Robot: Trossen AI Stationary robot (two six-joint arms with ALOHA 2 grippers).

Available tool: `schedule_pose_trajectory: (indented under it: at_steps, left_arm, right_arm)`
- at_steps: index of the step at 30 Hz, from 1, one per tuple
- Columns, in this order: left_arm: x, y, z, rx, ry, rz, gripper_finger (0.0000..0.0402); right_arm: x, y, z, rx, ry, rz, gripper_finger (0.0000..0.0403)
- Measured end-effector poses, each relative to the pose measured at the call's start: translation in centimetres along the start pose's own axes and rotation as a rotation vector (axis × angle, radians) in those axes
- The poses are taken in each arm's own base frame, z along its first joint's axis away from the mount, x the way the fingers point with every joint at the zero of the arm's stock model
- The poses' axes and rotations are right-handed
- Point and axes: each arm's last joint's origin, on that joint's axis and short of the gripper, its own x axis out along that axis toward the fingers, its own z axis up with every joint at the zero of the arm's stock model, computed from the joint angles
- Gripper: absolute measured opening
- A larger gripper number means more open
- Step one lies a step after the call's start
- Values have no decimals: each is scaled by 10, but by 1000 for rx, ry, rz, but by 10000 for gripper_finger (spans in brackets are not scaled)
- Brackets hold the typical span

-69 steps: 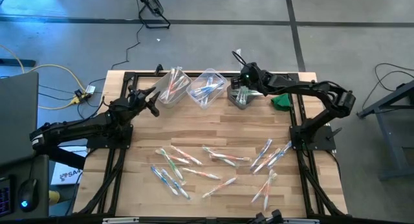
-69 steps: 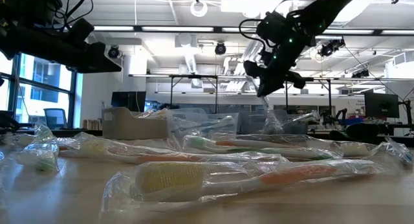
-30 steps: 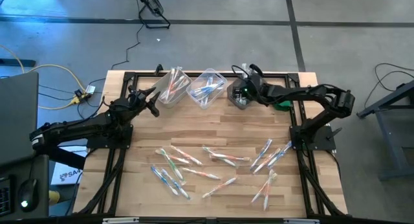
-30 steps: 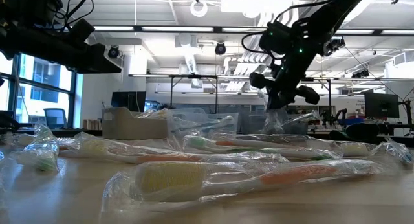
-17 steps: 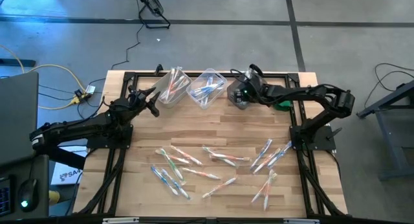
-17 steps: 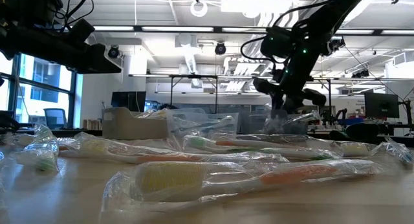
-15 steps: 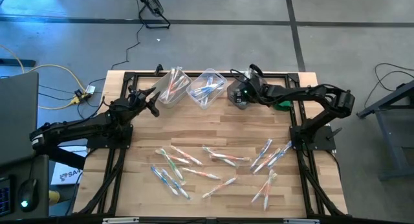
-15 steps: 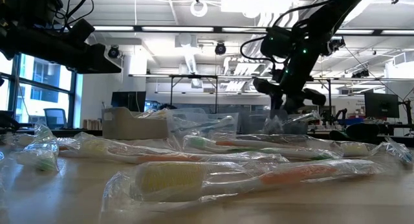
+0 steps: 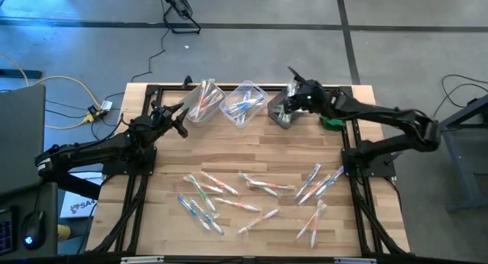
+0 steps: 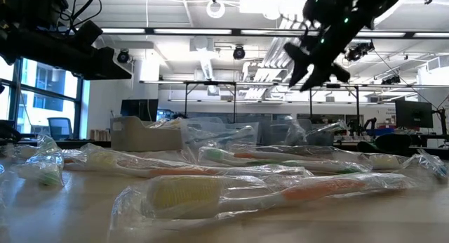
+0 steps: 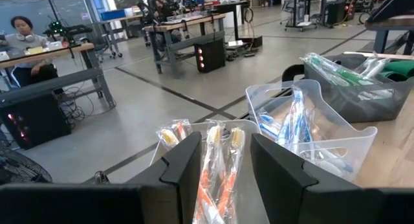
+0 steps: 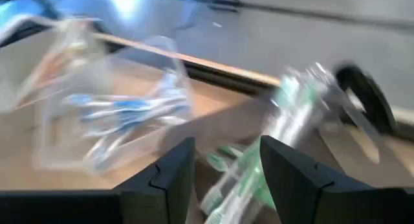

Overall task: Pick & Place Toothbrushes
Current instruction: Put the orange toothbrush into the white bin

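While green toothbrushes (image 9: 280, 111) sit dropped in the dark bin (image 9: 279, 119), lifts the right hand (image 9: 292, 102) just above that bin, fingers apart, empty. Best to rise clear, then swing toward the loose toothbrushes (image 9: 255, 195) well short of it on the table (image 9: 252, 149). Waits beside the clear bins (image 9: 223, 102), the left hand (image 9: 181, 114), part open.

two matte black jointed robot arms, left arm (image 9: 99, 151) and right arm (image 9: 381, 116), thin black cables, blocky dark fingers (image 11: 183, 166).
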Motion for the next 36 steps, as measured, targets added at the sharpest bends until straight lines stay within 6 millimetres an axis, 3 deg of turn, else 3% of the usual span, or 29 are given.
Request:
schedule_pose_trajectory:
  at_steps: [7,15,36]
  left_arm:
    - [0,0,0,0,0,0,132]
    - [0,0,0,-3,-4,0,132]
    - [0,-1,1,-96,-11,-25,132]
  right_arm:
    - [-29,1,10,-296,-47,181,156]
    - [-31,1,10,-508,-62,209,155]
    - [-30,3,8,-428,-26,291,154]
